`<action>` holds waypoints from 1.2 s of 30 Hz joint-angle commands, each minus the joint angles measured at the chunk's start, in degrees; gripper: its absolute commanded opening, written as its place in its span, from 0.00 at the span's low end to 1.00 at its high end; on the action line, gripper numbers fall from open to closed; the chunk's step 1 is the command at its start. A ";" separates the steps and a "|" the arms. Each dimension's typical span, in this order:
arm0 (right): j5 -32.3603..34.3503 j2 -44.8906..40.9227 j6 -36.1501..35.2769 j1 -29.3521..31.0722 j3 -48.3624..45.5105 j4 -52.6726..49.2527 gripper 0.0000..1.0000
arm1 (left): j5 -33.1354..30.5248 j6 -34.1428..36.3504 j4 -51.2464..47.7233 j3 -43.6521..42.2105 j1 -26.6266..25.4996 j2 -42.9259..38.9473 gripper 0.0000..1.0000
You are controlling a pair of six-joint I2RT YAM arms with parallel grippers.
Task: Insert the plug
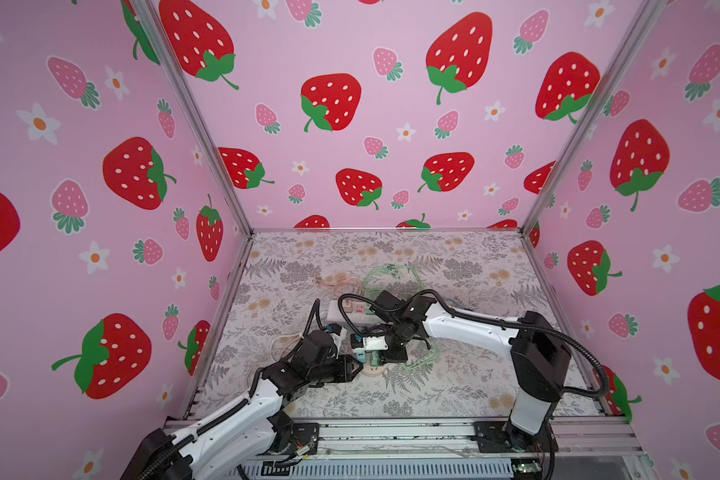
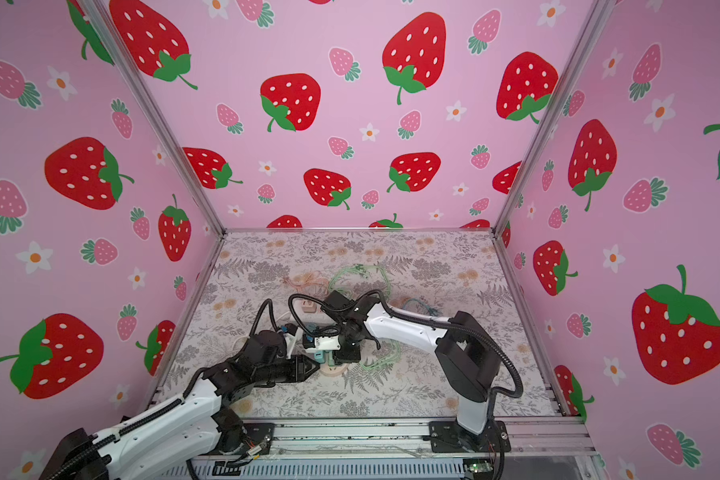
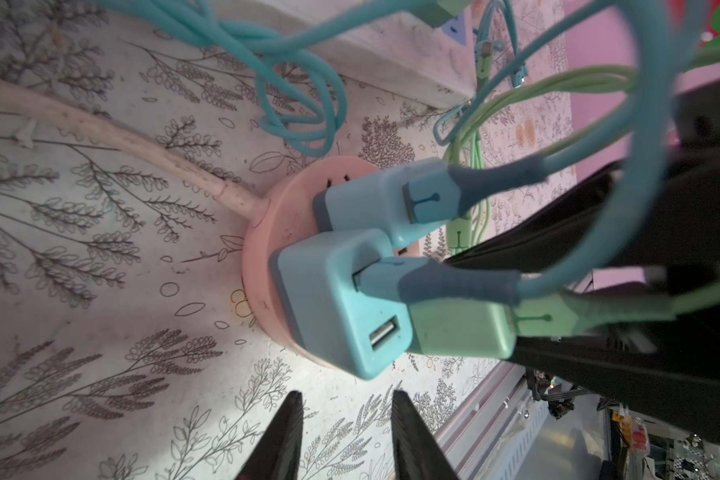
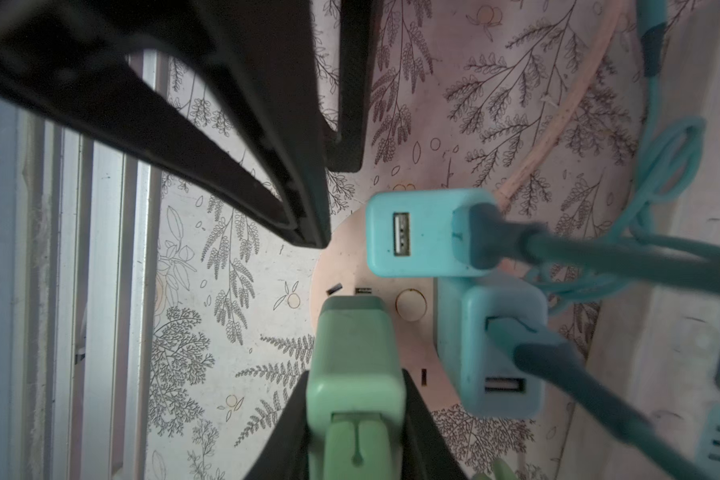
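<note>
I see right gripper clamped on green charger plug at right part of pink round socket, mid-table (prongs hidden). I judge plug light, rigid, slick: hold flat sides, never soft cable. Left gripper fingers narrowly parted, empty.

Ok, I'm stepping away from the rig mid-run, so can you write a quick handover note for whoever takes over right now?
Right gripper: shut on the green plug, holding it end-on against the pink round socket hub.
Left gripper: open, empty, beside the hub.
Done: two blue chargers sit plugged into the hub.
Left: the green plug's prongs are hidden, so seating is unconfirmed. It probably needs pushing home, then releasing.
</note>
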 commanded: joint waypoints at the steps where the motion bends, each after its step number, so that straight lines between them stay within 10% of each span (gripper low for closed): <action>1: -0.44 1.33 -1.46 0.80 1.62 -0.46 0.13 | -2.17 -2.73 3.63 -0.91 -0.75 2.05 0.36; 36: 9.08 6.62 1.51 2.91 5.42 -2.90 0.13 | -14.37 -12.74 8.90 -2.28 -3.76 11.69 0.29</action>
